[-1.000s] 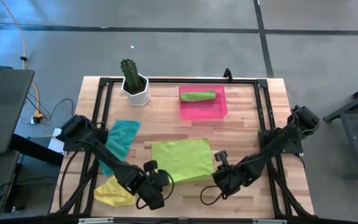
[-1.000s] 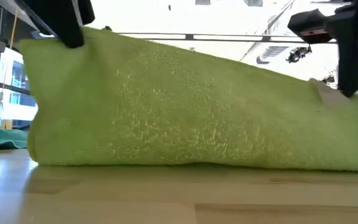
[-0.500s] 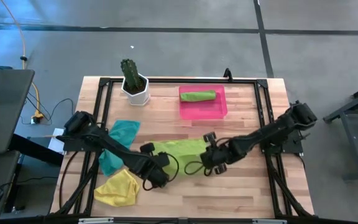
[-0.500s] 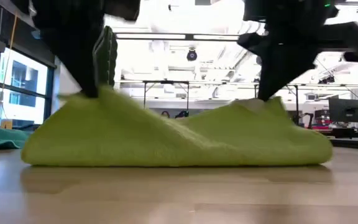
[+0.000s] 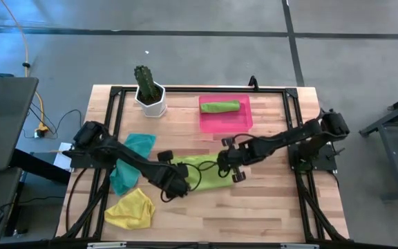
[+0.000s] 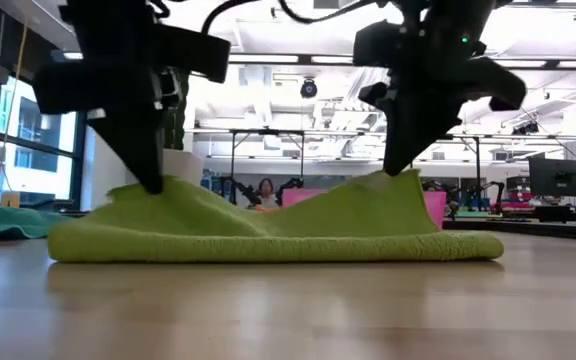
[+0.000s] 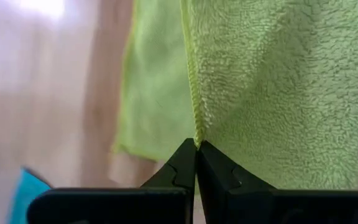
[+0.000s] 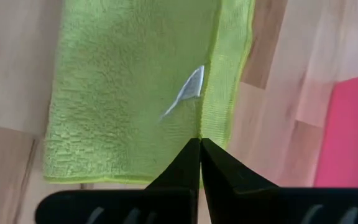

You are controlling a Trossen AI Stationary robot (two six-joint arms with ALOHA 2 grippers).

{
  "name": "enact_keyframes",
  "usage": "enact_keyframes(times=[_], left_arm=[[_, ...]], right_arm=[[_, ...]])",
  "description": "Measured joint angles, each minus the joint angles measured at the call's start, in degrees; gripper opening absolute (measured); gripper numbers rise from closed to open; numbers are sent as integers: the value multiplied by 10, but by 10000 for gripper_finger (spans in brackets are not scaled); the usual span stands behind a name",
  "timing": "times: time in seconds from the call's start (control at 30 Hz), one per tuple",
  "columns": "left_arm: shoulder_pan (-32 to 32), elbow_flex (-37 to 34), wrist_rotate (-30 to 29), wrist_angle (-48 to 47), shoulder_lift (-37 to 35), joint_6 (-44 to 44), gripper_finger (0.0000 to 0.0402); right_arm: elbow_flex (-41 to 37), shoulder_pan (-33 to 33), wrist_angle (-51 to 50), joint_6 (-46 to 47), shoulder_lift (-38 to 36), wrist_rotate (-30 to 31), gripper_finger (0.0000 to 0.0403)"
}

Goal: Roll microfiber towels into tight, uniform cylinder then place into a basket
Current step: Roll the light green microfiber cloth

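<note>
The folded lime green towel [image 5: 197, 171] lies mid-table, in front of the pink basket [image 5: 225, 119], which already holds a rolled green towel [image 5: 220, 106]. The left gripper [image 5: 179, 185] and right gripper [image 5: 232, 168] each pinch an edge of it. Left of it lie the teal towel [image 5: 131, 160] and yellow towel [image 5: 131, 210]; a cactus pot [image 5: 149, 93] stands beside the basket.
</note>
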Motion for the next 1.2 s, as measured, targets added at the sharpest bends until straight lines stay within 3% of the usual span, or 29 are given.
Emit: enact_keyframes(times=[0.13,0.33,0.53,1.2], left_arm=[[14,0,-25,5,0,71,0],[43,0,-20,29,0,110,0],[72,-15,9,30,0,105,0],[110,-32,-19,40,0,108,0]], right_arm=[[0,-24,-8,2,0,-26,0],[0,-62,-17,14,10,-54,0],[0,-81,-21,-11,52,-53,0],[0,-96,-28,-27,57,-3,0]])
